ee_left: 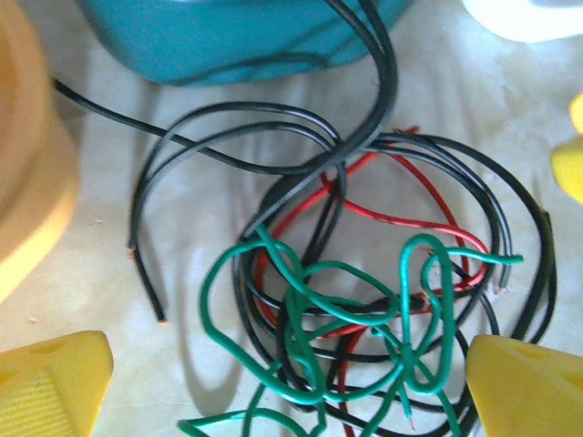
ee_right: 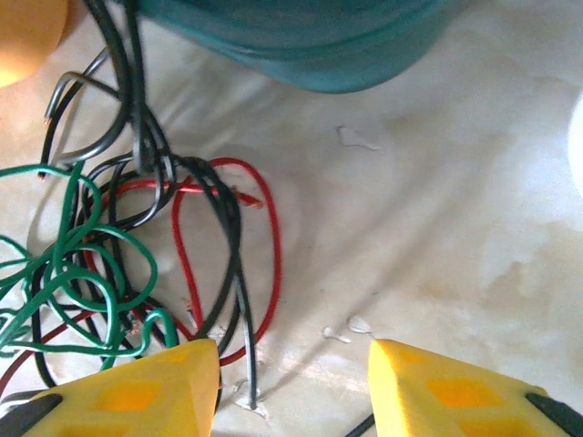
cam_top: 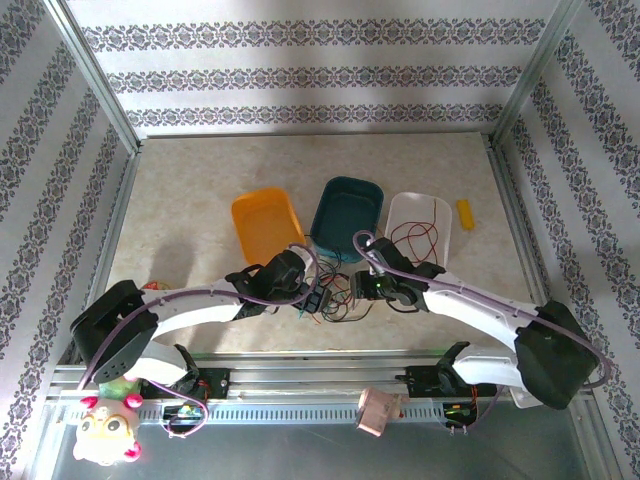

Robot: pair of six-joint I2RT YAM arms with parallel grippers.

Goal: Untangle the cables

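Cables (cam_top: 335, 303) lie in one tangle on the table at 6 o'clock of the teal tray (cam_top: 347, 215), the middle one of three trays. The orange tray (cam_top: 262, 225) is at 10 o'clock of the tangle and the white tray (cam_top: 400, 215) at 2 o'clock. The knot mixes three colours: green strands (ee_left: 404, 273), red strands (ee_left: 401, 221) and black strands (ee_left: 390, 86). They are too interlaced to count singly. A few loose red wires (cam_top: 425, 235) rest in the white tray, and one yellow piece (cam_top: 465, 214) lies at its 3 o'clock. Two claws flank the knot. The left claw (ee_left: 290, 387), at 9 o'clock, is spread wide over the green loops and pinches nothing. The right claw (ee_right: 291, 382), at 3 o'clock, is partly spread, with one black end (ee_right: 242, 350) just beside its 9 o'clock finger and bare table in the gap.
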